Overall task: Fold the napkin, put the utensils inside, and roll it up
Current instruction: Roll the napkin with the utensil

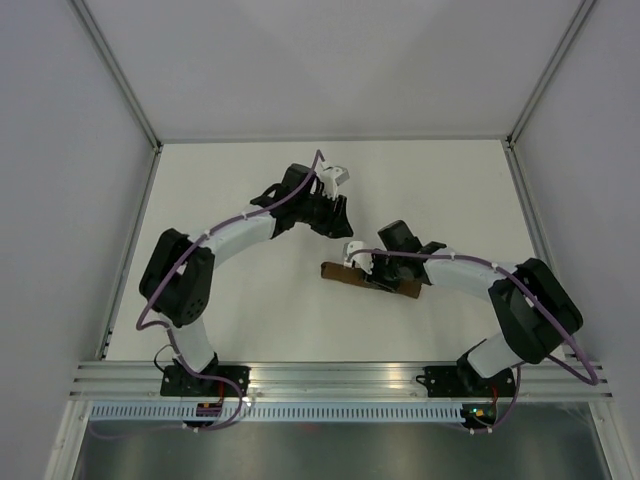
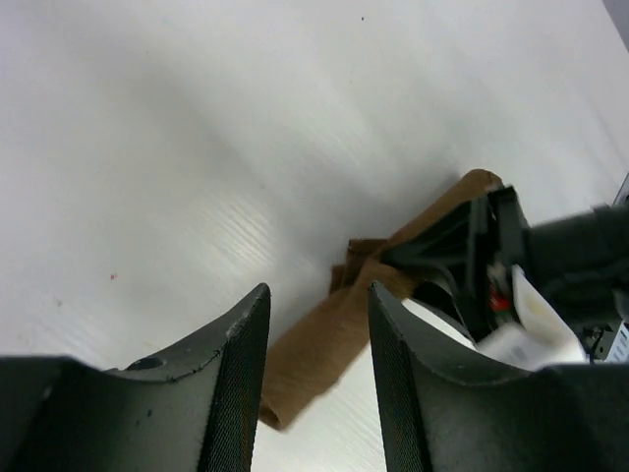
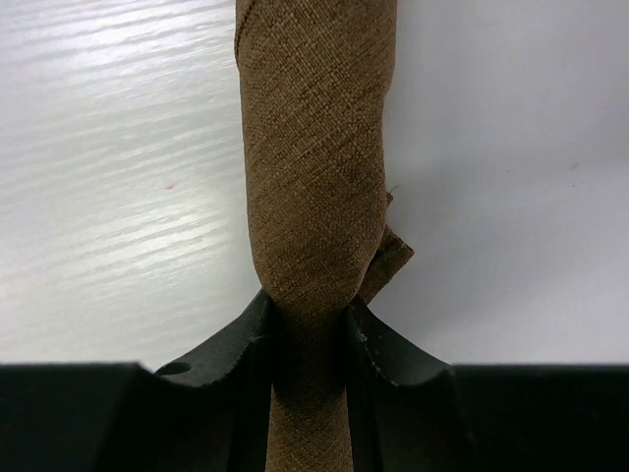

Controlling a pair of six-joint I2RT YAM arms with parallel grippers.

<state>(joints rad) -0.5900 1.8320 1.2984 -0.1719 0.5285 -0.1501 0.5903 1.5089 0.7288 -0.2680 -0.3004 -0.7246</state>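
Brown cloth roll, squeezed by one end effector.
The napkin (image 3: 314, 187) lies rolled up on the white tabletop (image 1: 440, 190). It looks soft and light, so it may unroll; best to hold it across the roll. The right end effector (image 3: 307, 315) pinches it. The left end effector (image 2: 317, 290) is spread and holds nothing.
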